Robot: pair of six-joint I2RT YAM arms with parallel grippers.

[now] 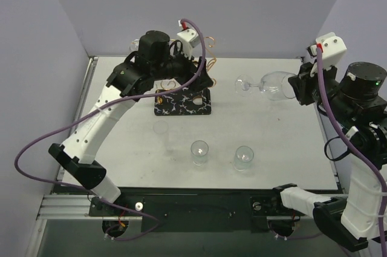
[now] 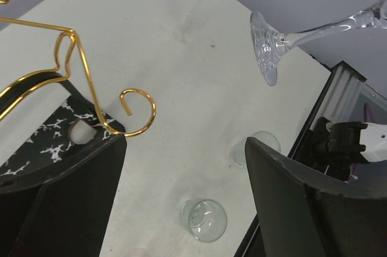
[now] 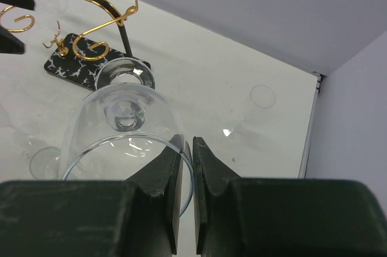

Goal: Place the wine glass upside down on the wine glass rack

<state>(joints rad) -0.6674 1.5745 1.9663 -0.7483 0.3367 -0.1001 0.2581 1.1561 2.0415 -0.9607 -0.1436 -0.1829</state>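
Observation:
The wine glass (image 1: 269,84) is clear and hangs on its side above the table, foot pointing left toward the rack. My right gripper (image 1: 296,87) is shut on the rim of its bowl; in the right wrist view the glass wall (image 3: 121,124) sits pinched between the two fingers, and the gripper (image 3: 186,148) is closed on it. The wine glass rack (image 1: 181,103) is gold wire on a black white-veined base. My left gripper (image 1: 196,81) hovers over it, open and empty. In the left wrist view the gold wire (image 2: 72,57) lies beside the left finger (image 2: 66,196), and the glass's foot (image 2: 266,48) shows upper right.
Two small clear tumblers (image 1: 199,151) (image 1: 244,156) stand near the front of the table (image 1: 121,148). Another clear glass (image 1: 134,45) stands behind the left arm. A further clear stemmed glass (image 3: 261,97) shows faintly at the far right. The table's right edge (image 1: 326,142) is close to the right arm.

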